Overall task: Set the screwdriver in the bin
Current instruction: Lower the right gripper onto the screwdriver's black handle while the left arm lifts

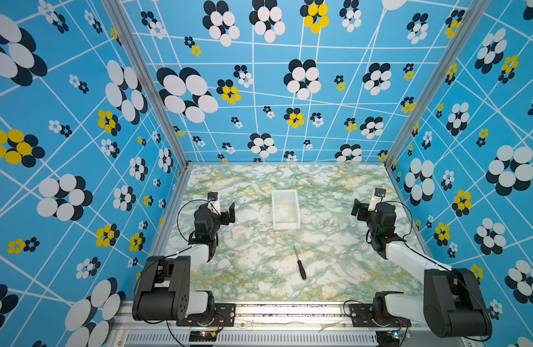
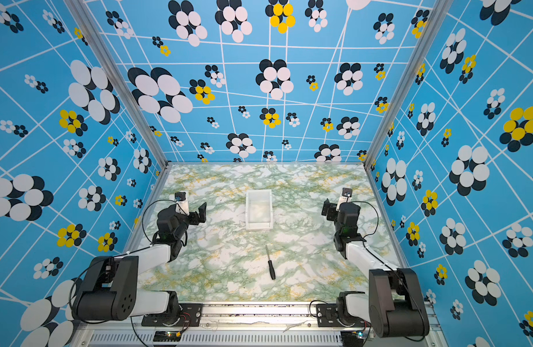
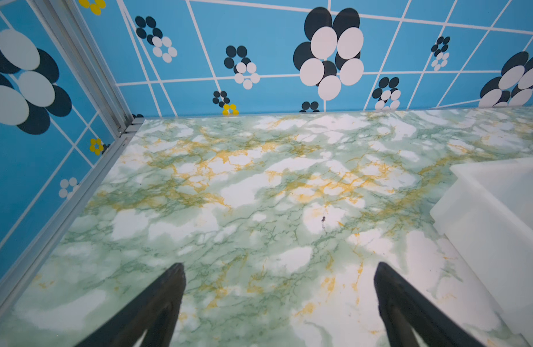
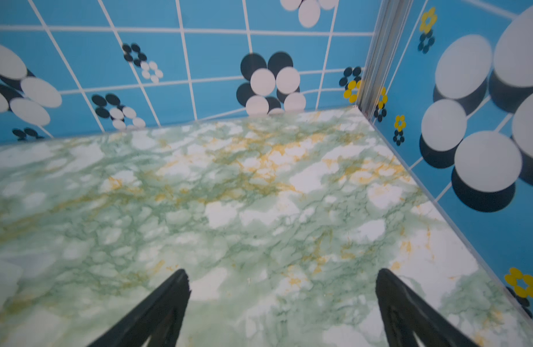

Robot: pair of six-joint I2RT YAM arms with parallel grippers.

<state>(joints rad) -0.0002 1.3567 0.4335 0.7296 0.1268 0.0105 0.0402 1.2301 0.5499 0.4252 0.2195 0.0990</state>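
Observation:
The screwdriver [image 1: 300, 263] [image 2: 270, 264], slim with a black handle and a dark shaft, lies flat on the marble tabletop near the front middle, its tip pointing toward the bin. The bin [image 1: 285, 210] [image 2: 259, 211], a translucent white tray, stands behind it at the table's middle and looks empty; one corner of the bin [image 3: 496, 216] shows in the left wrist view. My left gripper [image 1: 229, 212] [image 2: 200, 212] [image 3: 278, 270] hovers left of the bin, open and empty. My right gripper [image 1: 359, 208] [image 2: 328, 208] [image 4: 281, 275] hovers to the right, also open and empty.
Blue flower-patterned walls [image 1: 79, 150] with aluminium corner posts [image 1: 145, 84] enclose the table on three sides. A metal rail [image 1: 289, 309] with both arm bases runs along the front edge. The marble tabletop [image 1: 259, 270] carries only the bin and the screwdriver.

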